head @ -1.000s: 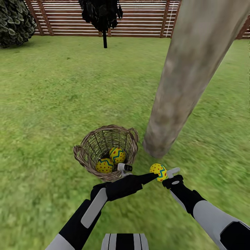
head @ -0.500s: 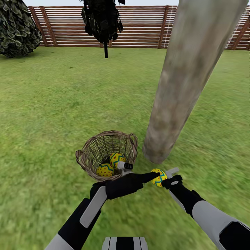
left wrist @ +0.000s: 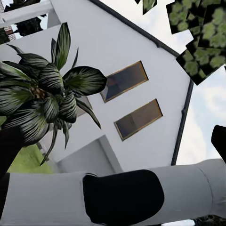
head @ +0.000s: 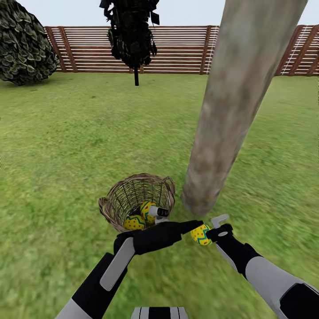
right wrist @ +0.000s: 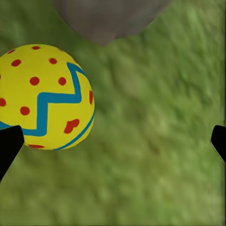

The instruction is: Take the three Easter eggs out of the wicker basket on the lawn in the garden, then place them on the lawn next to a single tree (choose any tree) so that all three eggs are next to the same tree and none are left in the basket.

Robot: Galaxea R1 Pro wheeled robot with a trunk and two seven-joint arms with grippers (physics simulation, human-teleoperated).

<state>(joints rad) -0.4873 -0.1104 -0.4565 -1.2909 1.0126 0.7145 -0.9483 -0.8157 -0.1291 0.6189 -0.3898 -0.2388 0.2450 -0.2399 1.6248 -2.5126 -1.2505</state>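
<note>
A yellow Easter egg (head: pixel 200 234) with blue zigzag bands and red dots sits low over the lawn (head: pixel 79 146) just in front of the base of the thick, pale grey-brown tree trunk (head: pixel 230 106), at the tip of the robot's right gripper (head: pixel 212 227). In the right wrist view the same egg (right wrist: pixel 44 96) lies against one dark fingertip (right wrist: pixel 8 146) while the other fingertip (right wrist: pixel 219 141) stands well apart from it across bare grass (right wrist: pixel 155 155); the jaws are spread wide and clamp nothing, and whether the egg already touches the ground cannot be told. The foot of the trunk (right wrist: pixel 110 16) shows just beyond the egg.

Two more patterned eggs, one (head: pixel 134 222) beside the other (head: pixel 147 208), lie in the bottom of the wicker basket (head: pixel 117 199), which stands upright on the grass just beside the trunk. The left arm (head: pixel 150 239) reaches across in front of the basket, its gripper end (head: pixel 159 212) over the near rim; whether its fingers are spread or closed cannot be made out. The left wrist camera looks up at a white house (left wrist: pixel 117 70) with two windows, a spiky dark-leaved plant (left wrist: pixel 42 99) and a stretch of white-and-black robot arm (left wrist: pixel 122 195).

At the lawn's far edge run a brown slatted fence (head: pixel 177 48), a round leafy bush (head: pixel 24 44) and a thin-trunked dark tree (head: pixel 132 31).
</note>
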